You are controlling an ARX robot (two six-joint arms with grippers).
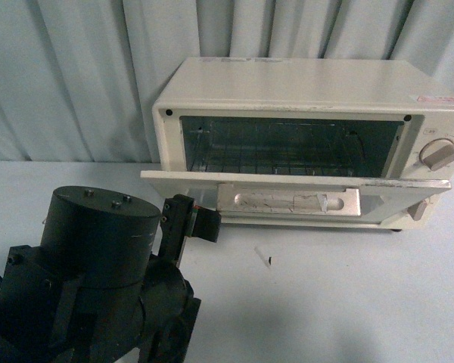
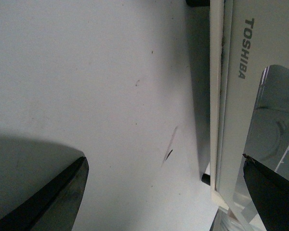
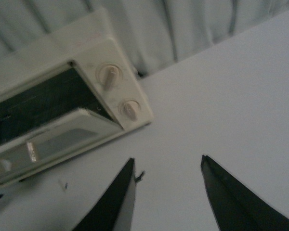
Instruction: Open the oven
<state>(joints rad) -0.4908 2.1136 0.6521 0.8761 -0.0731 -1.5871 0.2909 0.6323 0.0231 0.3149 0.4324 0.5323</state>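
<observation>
The cream-white Toshiba oven (image 1: 303,91) stands at the back of the table. Its door (image 1: 181,175) hangs down, near level, and the bar handle (image 1: 287,201) faces me. The wire rack (image 1: 280,162) shows inside, and two knobs (image 1: 441,153) sit at the right. My left gripper (image 1: 189,219) is open and empty by the door's left corner. In the left wrist view the left gripper (image 2: 164,163) straddles the door's edge (image 2: 231,96). My right gripper (image 3: 167,161) is open and empty above the table, off from the oven (image 3: 86,43). It is out of the front view.
The oven rests on a pale table (image 1: 348,287) with a small dark mark (image 1: 269,262) in front of the door. A grey-blue curtain (image 1: 60,76) hangs behind. My left arm's dark body (image 1: 98,280) fills the lower left.
</observation>
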